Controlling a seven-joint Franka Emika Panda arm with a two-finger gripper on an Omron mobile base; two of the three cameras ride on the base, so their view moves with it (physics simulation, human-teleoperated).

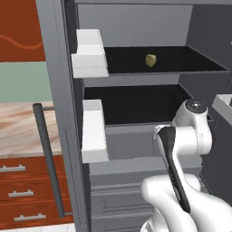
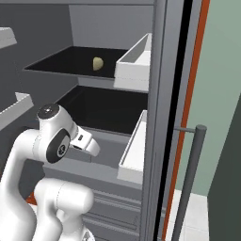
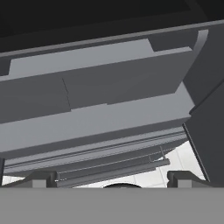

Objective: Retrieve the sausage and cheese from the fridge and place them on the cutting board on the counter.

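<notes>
The white arm (image 1: 181, 149) fills the lower right of the left base frame, folded before the open fridge (image 1: 136, 149). The cheese (image 1: 151, 60) sits on the dark upper shelf (image 1: 190, 63), upper centre, well above and apart from the pincer (image 3: 113, 178), whose tips stand wide at the bottom of the hand frame, holding nothing and facing grey drawer fronts. The cheese is too small to show detail. The marbled counter (image 1: 18, 127) lies at left.

Flat, even rendered light; sharp throughout; dark fridge (image 1: 136, 27) shelves.
</notes>
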